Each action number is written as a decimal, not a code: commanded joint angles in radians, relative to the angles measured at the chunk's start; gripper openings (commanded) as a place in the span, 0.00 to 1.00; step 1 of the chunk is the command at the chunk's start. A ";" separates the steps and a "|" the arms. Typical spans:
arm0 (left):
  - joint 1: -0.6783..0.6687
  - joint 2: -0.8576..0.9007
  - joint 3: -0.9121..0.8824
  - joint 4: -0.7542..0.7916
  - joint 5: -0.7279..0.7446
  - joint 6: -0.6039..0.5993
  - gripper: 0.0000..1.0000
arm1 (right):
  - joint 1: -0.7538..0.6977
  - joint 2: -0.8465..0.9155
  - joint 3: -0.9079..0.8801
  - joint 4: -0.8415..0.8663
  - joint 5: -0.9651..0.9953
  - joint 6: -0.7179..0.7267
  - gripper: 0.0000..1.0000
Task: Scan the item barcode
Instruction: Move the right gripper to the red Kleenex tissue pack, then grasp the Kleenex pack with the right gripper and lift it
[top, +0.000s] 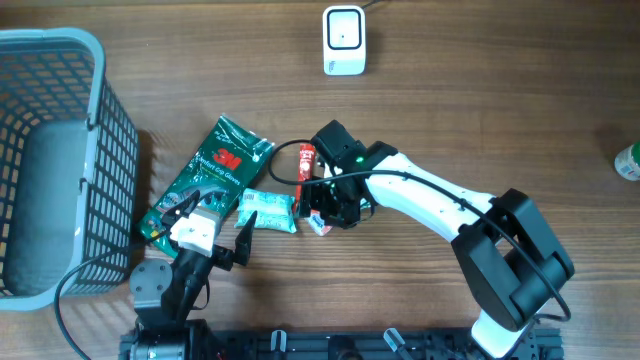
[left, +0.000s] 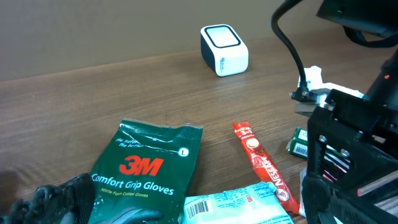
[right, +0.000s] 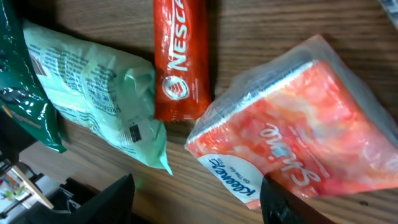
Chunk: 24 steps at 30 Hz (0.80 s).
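**Overhead:** A white scanner (top: 344, 40) sits at the far edge of the wooden surface (top: 480, 90), well apart from a cluster of goods at centre. The cluster holds a green gloves pack (top: 215, 165), a mint pack (top: 268, 210) and a red stick (top: 306, 165). The right end effector (top: 335, 205) hangs over an orange tissue pack (top: 318, 224) just beside the stick. The left end effector (top: 232, 248) hovers at the gloves pack's near end, jaws spread wide and holding nothing. A grey basket (top: 100, 130) stands at left.

**Left wrist:** The gloves pack reads "3M Comfort Grip Gloves" and "Nitrile Foam Coated Gloves", with an "L" size mark. The stick carries the Nescafé logo. A barcode label shows at the mint pack's left end. The scanner's lettering is too small to read.

**Right wrist:** The tissue pack is clear-wrapped, orange and pink, with "Kleenex" in blue on a white band. It lies flat and askew against the stick's end. The stick reads "NESCA" before the frame cuts it off. The mint pack's print is too fine to read. The right end effector's fingers (right: 109, 199) stand apart at the frame's bottom, with nothing clamped between them.
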 joint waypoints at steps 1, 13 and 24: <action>0.002 -0.004 -0.006 0.003 0.012 -0.009 1.00 | 0.003 -0.060 0.040 -0.015 0.046 -0.048 0.65; 0.002 -0.004 -0.006 0.003 0.012 -0.009 1.00 | 0.003 -0.090 0.038 -0.003 0.330 -0.525 0.86; 0.002 -0.004 -0.006 0.003 0.012 -0.009 1.00 | 0.003 -0.040 -0.008 0.071 0.257 -0.546 0.77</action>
